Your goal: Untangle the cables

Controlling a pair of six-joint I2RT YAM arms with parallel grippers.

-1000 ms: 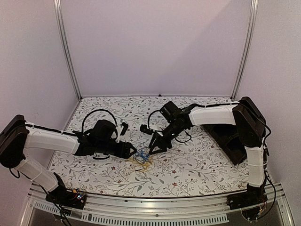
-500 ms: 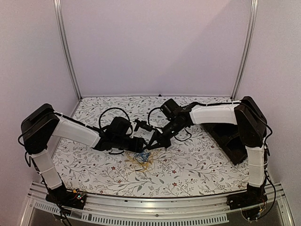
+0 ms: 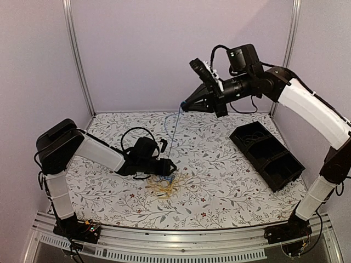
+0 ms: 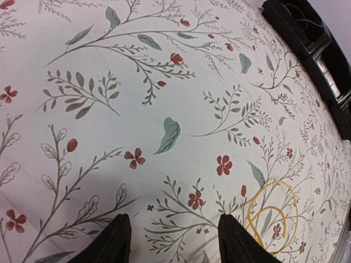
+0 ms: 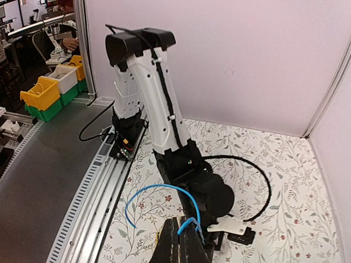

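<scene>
The cables lie as a small yellow tangle [image 3: 164,188] at the table's front centre, with a bit of blue [image 3: 168,177] at its top. One blue cable [image 3: 175,131] hangs from my right gripper [image 3: 184,106], which is raised high over the table. In the right wrist view that gripper [image 5: 185,230] is shut on the blue cable [image 5: 159,189], which curls out to the left. My left gripper [image 3: 167,167] is low at the tangle's upper edge. Its fingers [image 4: 118,241] stand open over bare cloth, with a yellow loop [image 4: 274,213] just right of them.
A black divided tray [image 3: 249,159] sits at the right of the floral table cloth [image 3: 219,186]; its corner shows in the left wrist view [image 4: 312,44]. Metal frame posts [image 3: 77,55] stand at the back corners. A rail [image 3: 164,244] runs along the front edge.
My right gripper shut on the blue cable and rose high toward the back right, drawing it up out of the tangle. My left gripper slid right to the tangle.
</scene>
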